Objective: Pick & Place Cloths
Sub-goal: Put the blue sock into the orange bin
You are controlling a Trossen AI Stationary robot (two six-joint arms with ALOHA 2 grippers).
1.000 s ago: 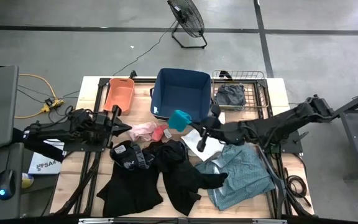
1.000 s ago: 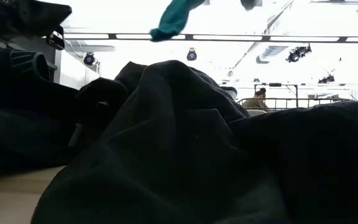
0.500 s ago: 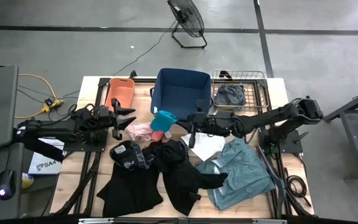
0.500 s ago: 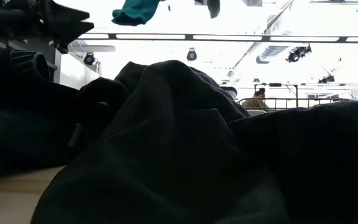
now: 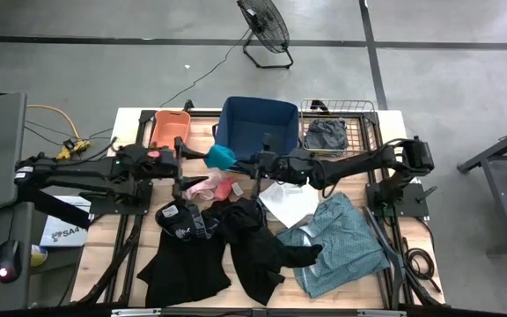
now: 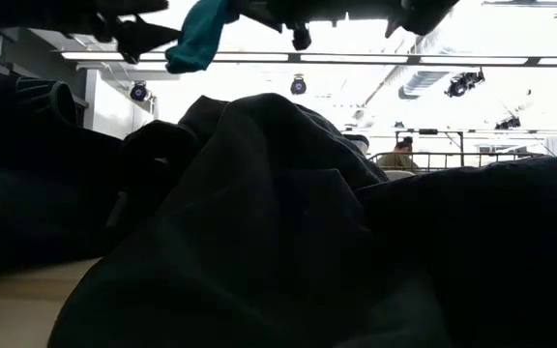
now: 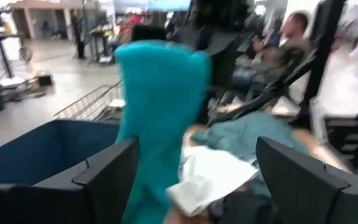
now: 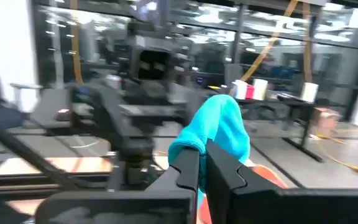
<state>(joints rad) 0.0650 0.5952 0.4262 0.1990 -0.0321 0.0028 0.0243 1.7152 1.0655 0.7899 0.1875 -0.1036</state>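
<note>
A small teal cloth [image 5: 220,157] hangs in the air in front of the navy bin, with my right gripper [image 5: 238,163] shut on it; that arm reaches in from the table's right. My left gripper [image 5: 184,164] stands open right beside it. In the left wrist view the teal cloth [image 7: 160,118] hangs between the two open fingers, close to one finger [image 7: 107,177]; I cannot tell whether it touches that finger. More cloths lie on the table: pink [image 5: 202,185], red [image 5: 229,189], white [image 5: 290,202], black [image 5: 236,251] and a teal-grey shirt [image 5: 341,242]. My right gripper pinches a bunched upper part of the teal cloth [image 8: 219,140] between its two shut fingers [image 8: 194,171]. The fingers come level from the table's right. The cloth droops slack below them [image 6: 199,39], lifted clear of the table.
At the far edge stand an orange bin [image 5: 167,128], a navy bin [image 5: 258,123] and a wire basket [image 5: 359,110] with a grey cloth [image 5: 326,134] in it. A heap of black cloth [image 6: 278,222] fills the low view. A person sits beyond the table [image 7: 288,43].
My right gripper has carried the teal cloth toward the table's left and a little toward the far edge, up to my left gripper. My left gripper has opened wide and moved slightly toward the right. The cloth stays hanging clear of the table.
</note>
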